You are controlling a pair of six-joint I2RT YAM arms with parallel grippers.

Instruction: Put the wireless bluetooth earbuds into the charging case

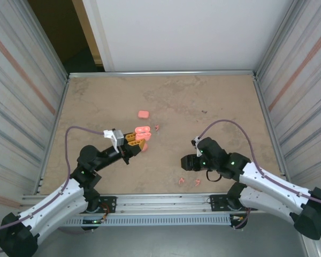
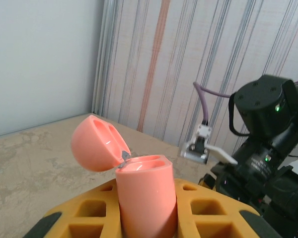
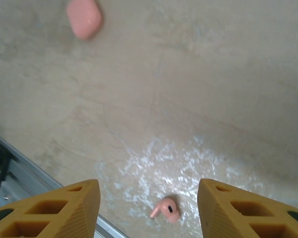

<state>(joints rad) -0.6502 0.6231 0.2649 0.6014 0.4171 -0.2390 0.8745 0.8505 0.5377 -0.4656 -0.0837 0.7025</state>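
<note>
my left gripper [image 2: 149, 218] is clenched on the open charging case [image 2: 144, 191] at the lower middle of its view, my right gripper [image 3: 148, 198] hangs released over an earbud [image 3: 167, 209] on the worktop [image 3: 198, 99] at bottom centre, so this is the pick-up and, i judge, i must next drop and pinch it squarely.

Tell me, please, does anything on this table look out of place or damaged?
Nothing looks damaged. Two earbuds lie loose near the front rail, and a third earbud lies near the left gripper, which holds an open case. They look scattered rather than laid out.
</note>
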